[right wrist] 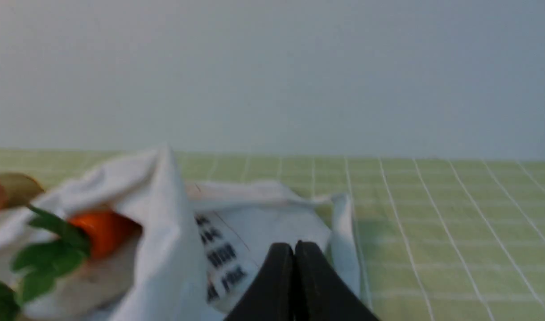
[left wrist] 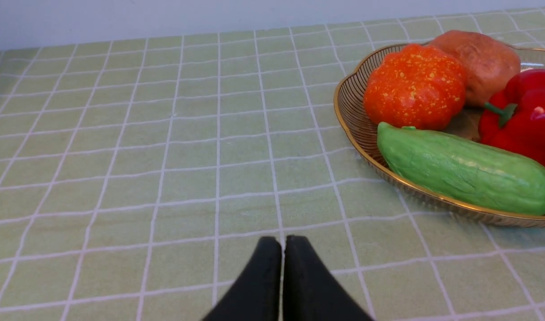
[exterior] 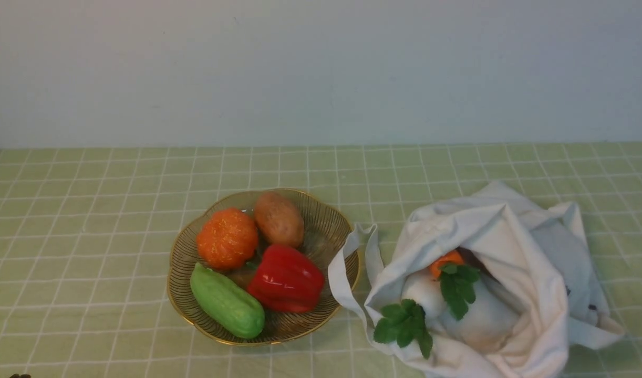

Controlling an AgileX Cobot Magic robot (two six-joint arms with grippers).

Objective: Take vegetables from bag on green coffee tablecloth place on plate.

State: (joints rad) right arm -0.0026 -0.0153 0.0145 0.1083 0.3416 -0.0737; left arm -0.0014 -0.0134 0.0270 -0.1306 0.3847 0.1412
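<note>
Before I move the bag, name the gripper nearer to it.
Right. The right gripper sits close by the bag; the left gripper is off past the dish, on its left.

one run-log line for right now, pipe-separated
left end effector shut | right end effector shut | red pepper in dish | bag unemptied

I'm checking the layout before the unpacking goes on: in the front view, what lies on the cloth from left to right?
Glass dish with vegetables → off-white cloth bag
</note>
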